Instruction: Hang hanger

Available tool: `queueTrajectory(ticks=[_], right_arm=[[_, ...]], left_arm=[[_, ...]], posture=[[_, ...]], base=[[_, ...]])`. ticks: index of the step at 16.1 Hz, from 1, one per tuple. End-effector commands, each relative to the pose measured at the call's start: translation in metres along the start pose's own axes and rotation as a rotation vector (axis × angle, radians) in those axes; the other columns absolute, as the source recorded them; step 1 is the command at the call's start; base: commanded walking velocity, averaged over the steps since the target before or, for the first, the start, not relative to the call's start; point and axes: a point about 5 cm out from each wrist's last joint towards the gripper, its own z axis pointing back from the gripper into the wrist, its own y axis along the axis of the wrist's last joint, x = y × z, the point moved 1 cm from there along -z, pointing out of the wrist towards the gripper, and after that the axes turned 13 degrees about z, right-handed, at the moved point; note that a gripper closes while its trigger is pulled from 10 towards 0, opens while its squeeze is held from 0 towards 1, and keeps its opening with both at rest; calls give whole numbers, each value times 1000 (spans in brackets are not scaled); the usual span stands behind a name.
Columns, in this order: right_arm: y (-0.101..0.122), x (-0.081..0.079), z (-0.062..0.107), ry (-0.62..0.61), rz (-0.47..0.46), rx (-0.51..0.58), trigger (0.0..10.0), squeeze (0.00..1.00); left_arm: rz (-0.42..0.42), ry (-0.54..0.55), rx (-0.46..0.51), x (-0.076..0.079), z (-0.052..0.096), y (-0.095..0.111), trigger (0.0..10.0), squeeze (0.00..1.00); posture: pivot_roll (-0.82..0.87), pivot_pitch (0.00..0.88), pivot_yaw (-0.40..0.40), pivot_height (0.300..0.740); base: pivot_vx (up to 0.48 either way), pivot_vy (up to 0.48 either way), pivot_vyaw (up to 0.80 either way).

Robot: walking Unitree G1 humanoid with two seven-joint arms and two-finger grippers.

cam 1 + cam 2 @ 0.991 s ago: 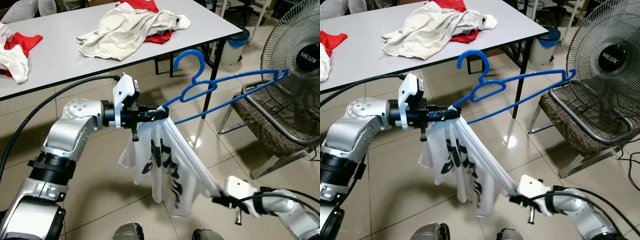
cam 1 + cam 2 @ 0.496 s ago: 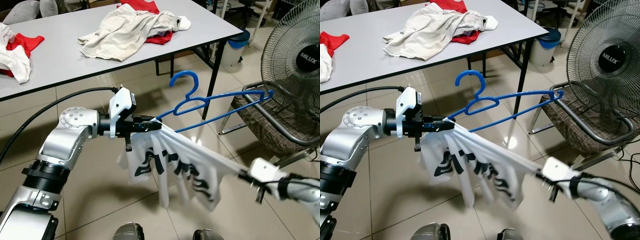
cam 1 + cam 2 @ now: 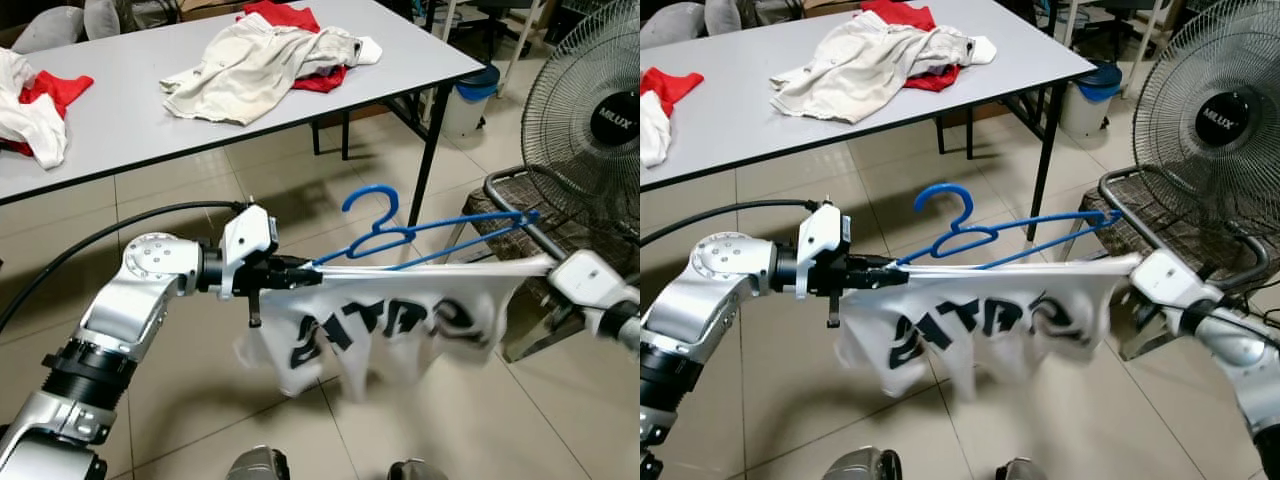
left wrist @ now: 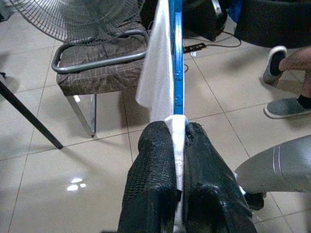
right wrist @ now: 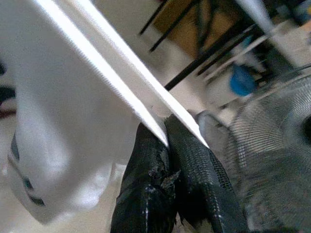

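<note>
**Shirt stretched between both end effectors, hanger at its top edge**

The left end effector [image 3: 300,268] is pressed together on one corner of a white shirt [image 3: 390,325] and on the near end of a blue hanger [image 3: 420,240]. In the left wrist view the two black fingers [image 4: 153,160] pinch a fold of white cloth, and the blue hanger bar runs straight out from between them.

The right end effector [image 5: 165,141] is pinching the opposite top corner of the shirt. In the right wrist view its fingers are closed on a taut white edge of the cloth. In the eye views the right wrist [image 3: 590,285] sits at the far end of the stretched shirt, level with the left end effector.

The shirt hangs between the two end effectors with its top edge pulled into a nearly straight line. Black lettering shows across its front. The lower edge hangs loose above the tiled floor [image 3: 200,390].

The hanger lies just above the shirt's top edge. Its hook [image 3: 370,203] stands upward much nearer the left end effector than the right, and its far end reaches toward the right end effector. Whether the hanger sits inside the shirt cannot be told.

Beyond the right end effector stand a chair [image 3: 520,195] with a metal frame and a fan [image 3: 590,110]. Beyond the left end effector a table [image 3: 130,110] carries a beige garment [image 3: 250,65] and red and white clothes [image 3: 35,95]. In the left wrist view a person's feet [image 4: 286,82] rest on the floor.
</note>
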Motion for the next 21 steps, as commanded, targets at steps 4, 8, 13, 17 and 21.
queueTrajectory(ticks=[4, 8, 13, 17, 21], right_arm=[[-9, 41, 10, -177, -29, -94, 0, 0], [9, 47, 4, -162, -29, -41, 0, 0], [21, 40, -2, -83, -32, -8, 0, 0], [26, 37, -6, -38, -32, 2, 0, 0], [65, 16, -20, 97, -13, 127, 0, 0]], left_arm=[[-5, 54, -139, -4, 11, -22, 0, 0], [-3, 76, -199, -6, 7, -31, 0, 0], [-10, 79, -273, -5, 0, -39, 0, 0], [-10, 73, -328, -4, -3, -46, 0, 0], [-2, 47, -364, -4, -20, -46, 0, 0]], posture=[[4, 18, 91, 740], [5, 25, 92, 740], [9, 28, 90, 740], [10, 25, 92, 740], [6, 19, 94, 740]], base=[[0, 0, 0], [0, 0, 0], [0, 0, 0], [0, 0, 0], [0, 0, 0]])
